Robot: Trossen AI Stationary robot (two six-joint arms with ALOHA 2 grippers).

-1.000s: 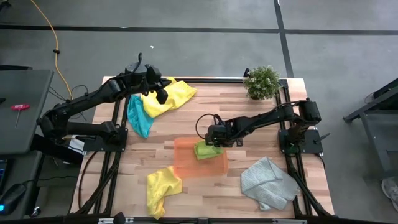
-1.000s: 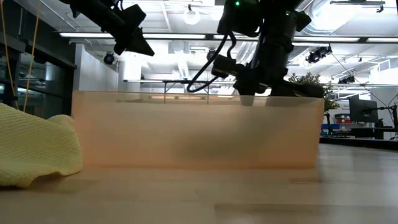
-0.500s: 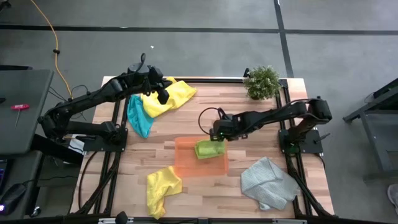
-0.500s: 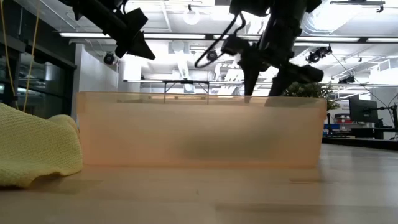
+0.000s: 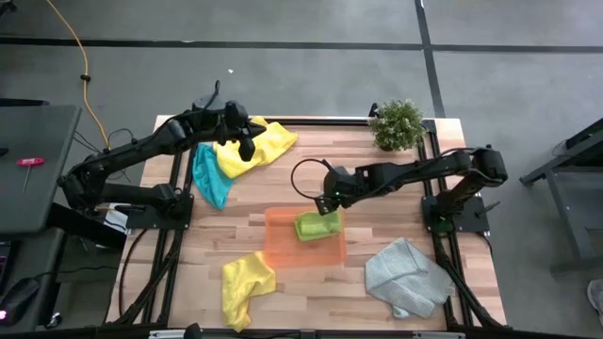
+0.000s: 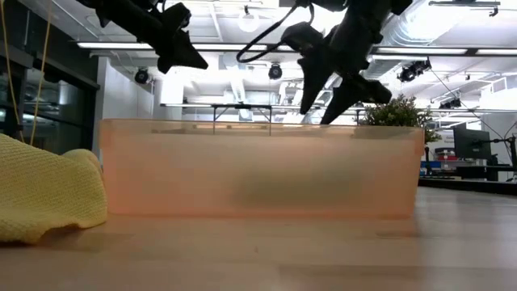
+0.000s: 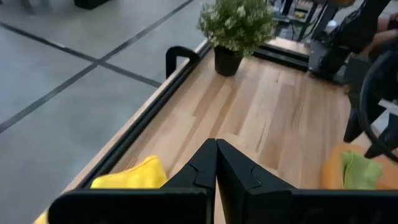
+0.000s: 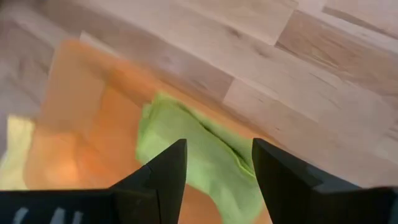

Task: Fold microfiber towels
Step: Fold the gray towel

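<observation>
Wooden table [image 5: 377, 179] on a grey floor, bright workshop behind it in the low view. Landmark: orange tray [image 5: 283, 247], roughly mid-table.

Green towel [image 5: 317, 225] lies folded inside the tray, at its end nearest the right arm, on the plant side. Right wrist view shows it bunched on the tray floor [image 8: 205, 158], nothing gripping it.

Right gripper [image 5: 329, 200] hangs just past the tray's far edge, above and beside the green towel, not touching it. Jaws spread apart, nothing between them; low view shows both fingers [image 6: 311, 85] splayed above the tray wall [image 6: 258, 170].

Left gripper [image 5: 243, 141] is well away from the tray, toward the far left corner, over a yellow towel [image 5: 264, 146]. Jaws pressed together, fingers [image 7: 217, 168] meeting at the tips with nothing between them. It's above the cloth, not touching it.

Other towels relative to the tray:
- Teal towel [image 5: 209, 175]: far-left of it, partly under the yellow one's edge.
- Second yellow towel [image 5: 245, 282]: crumpled just beside the tray's near-left corner; in the low view [image 6: 44, 194] it sits beside the tray's left end.
- Grey towel [image 5: 405, 275]: near-right of it, loosely bunched, clear of the tray.

Plant [image 5: 397, 122] stands at the far right table edge, well apart from the tray.
</observation>
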